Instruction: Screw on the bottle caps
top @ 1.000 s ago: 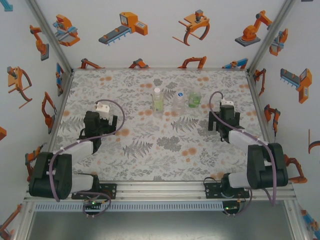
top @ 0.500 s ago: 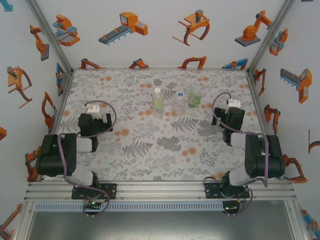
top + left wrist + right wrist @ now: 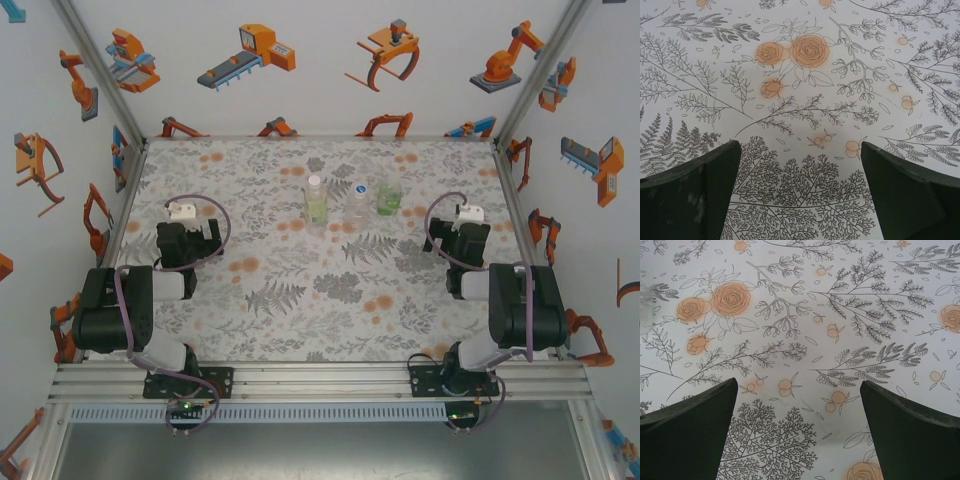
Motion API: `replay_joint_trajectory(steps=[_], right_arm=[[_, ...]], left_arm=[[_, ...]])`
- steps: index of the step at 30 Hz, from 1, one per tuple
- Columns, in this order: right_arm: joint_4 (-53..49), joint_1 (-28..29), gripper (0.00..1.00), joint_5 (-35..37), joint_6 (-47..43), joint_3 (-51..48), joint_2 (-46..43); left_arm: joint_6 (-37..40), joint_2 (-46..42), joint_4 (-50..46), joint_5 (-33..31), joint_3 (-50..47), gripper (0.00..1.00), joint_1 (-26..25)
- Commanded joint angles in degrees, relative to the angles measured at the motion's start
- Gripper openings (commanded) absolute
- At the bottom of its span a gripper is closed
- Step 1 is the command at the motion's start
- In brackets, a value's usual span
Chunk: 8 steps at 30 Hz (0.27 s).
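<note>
Three small clear bottles stand in a row at the far middle of the table: a yellowish one [image 3: 315,203], a colourless one [image 3: 358,205] and a green one [image 3: 389,198]. A pale cap [image 3: 314,181] tops the yellowish bottle and another cap [image 3: 361,186] tops the colourless one. The green bottle's top is too small to read. My left gripper [image 3: 188,245] [image 3: 800,150] hangs open over bare printed table, well left of the bottles. My right gripper [image 3: 462,240] [image 3: 799,385] hangs open over the table, right of them. Nothing lies between either pair of fingers.
The table [image 3: 330,300] wears a cloth printed with grey ferns and orange flowers. White walls with robot pictures close it in at the back and both sides. Aluminium posts [image 3: 100,70] stand at the far corners. Both arm bases sit on the near rail [image 3: 320,385].
Both arms have moved only a little. The left gripper has shifted left and the right gripper right, away from the bottles. Both stayed open. The bottles have not moved.
</note>
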Motion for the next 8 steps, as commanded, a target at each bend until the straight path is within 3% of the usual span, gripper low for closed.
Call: replay_joint_trajectory(steps=[1, 8], right_arm=[[2.4, -0.1, 0.99, 0.6, 1.0, -0.1, -0.1], [1.8, -0.1, 0.99, -1.1, 0.2, 0.0, -0.2]], left_arm=[[-1.5, 0.2, -0.5, -0.6, 1.3, 0.97, 0.0], [-1.6, 0.2, -0.6, -0.3, 1.4, 0.97, 0.2]])
